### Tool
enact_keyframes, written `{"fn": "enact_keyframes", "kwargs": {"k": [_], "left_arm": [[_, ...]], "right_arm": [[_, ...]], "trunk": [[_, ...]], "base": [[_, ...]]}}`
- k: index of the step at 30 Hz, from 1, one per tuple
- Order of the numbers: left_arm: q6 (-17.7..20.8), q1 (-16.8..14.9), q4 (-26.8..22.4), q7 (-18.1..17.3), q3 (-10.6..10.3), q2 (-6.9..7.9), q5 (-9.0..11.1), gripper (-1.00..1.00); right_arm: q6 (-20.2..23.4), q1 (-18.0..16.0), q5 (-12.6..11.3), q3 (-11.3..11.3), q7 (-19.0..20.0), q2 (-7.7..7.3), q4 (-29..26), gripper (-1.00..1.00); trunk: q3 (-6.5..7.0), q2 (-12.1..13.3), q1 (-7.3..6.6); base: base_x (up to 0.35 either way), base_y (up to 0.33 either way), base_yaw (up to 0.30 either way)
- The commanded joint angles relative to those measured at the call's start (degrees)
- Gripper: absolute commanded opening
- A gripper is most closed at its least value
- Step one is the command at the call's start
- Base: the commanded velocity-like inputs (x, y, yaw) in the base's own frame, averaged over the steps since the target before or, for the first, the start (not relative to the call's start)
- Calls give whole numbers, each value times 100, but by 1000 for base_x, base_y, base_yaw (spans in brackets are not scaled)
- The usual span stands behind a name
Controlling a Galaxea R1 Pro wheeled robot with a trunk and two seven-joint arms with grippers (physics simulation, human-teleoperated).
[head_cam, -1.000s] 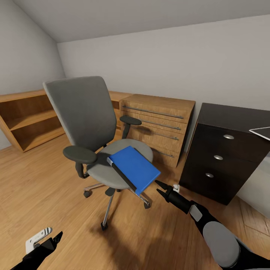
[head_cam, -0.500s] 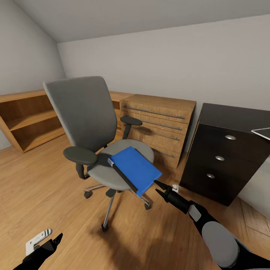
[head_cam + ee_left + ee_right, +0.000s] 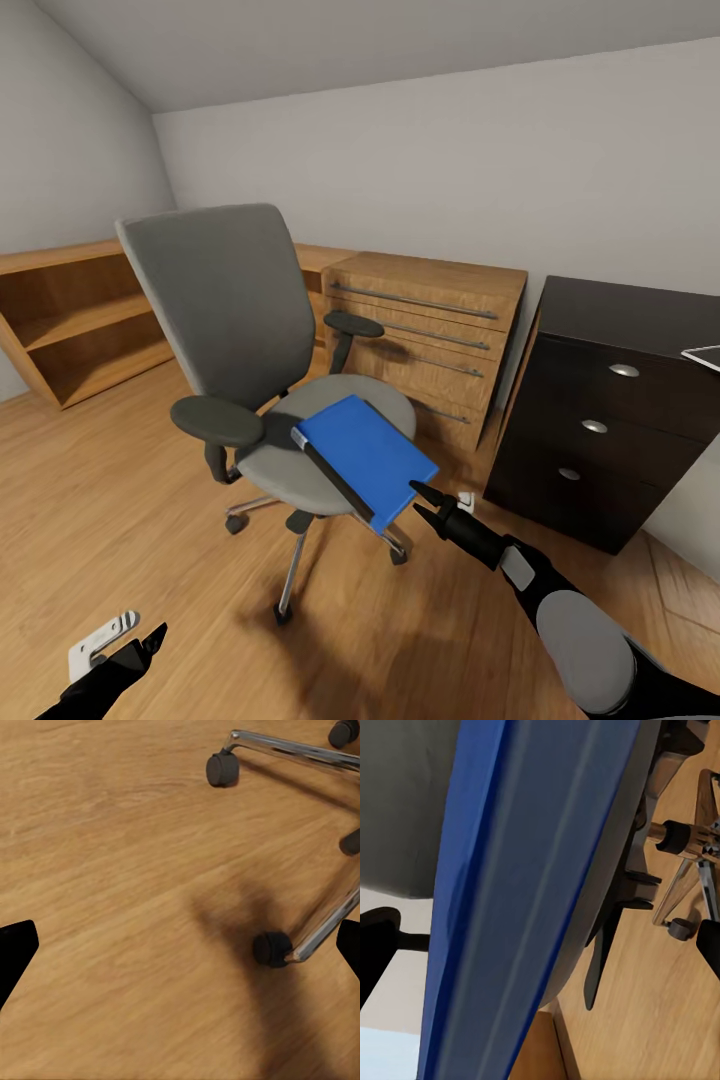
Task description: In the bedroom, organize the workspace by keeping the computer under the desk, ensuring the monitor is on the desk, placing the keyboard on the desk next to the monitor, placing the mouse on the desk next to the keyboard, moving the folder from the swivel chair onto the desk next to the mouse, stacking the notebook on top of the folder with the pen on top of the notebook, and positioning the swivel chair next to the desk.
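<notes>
- The right gripper (image 3: 422,503), its two black fingers spread and holding nothing, points at the near corner of the folder (image 3: 365,455), just short of touching it.
- In the right wrist view the folder's (image 3: 521,900) blue edge runs between the parted fingers, lined up for a pinch.
- The folder lies flat on the grey seat of the swivel chair (image 3: 230,300), its near corner overhanging the seat's front rim.
- Done well, the grasp would likely take that overhanging corner squarely, one finger above and one below, closing gently so the chair does not roll on its casters.
- The left gripper (image 3: 150,640) hangs low over the wood floor (image 3: 120,500), fingers apart and empty; its wrist view shows the chair's chrome base (image 3: 300,754).
- The desk (image 3: 610,400) stands to the right, its three drawers shut, contents unseen.
- The wooden drawer chest (image 3: 430,330) is also closed; the shelf unit (image 3: 75,315) appears bare.
</notes>
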Motion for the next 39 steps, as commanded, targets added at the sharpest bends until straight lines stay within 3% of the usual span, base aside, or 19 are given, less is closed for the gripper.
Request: {"fn": "enact_keyframes", "kwargs": {"k": [1,39], "left_arm": [[34,2,-7,-16,10,-1,29,100],[35,3,-4,-12,17,6,29,100]], "right_arm": [[53,-3,25,-38,13,5,-11,100],[48,-3,41,-38,-2,46,-6,100]], "trunk": [[-4,-2,-1],[-4,-2,-1]], "base": [[5,4,0],[19,0,0]]}}
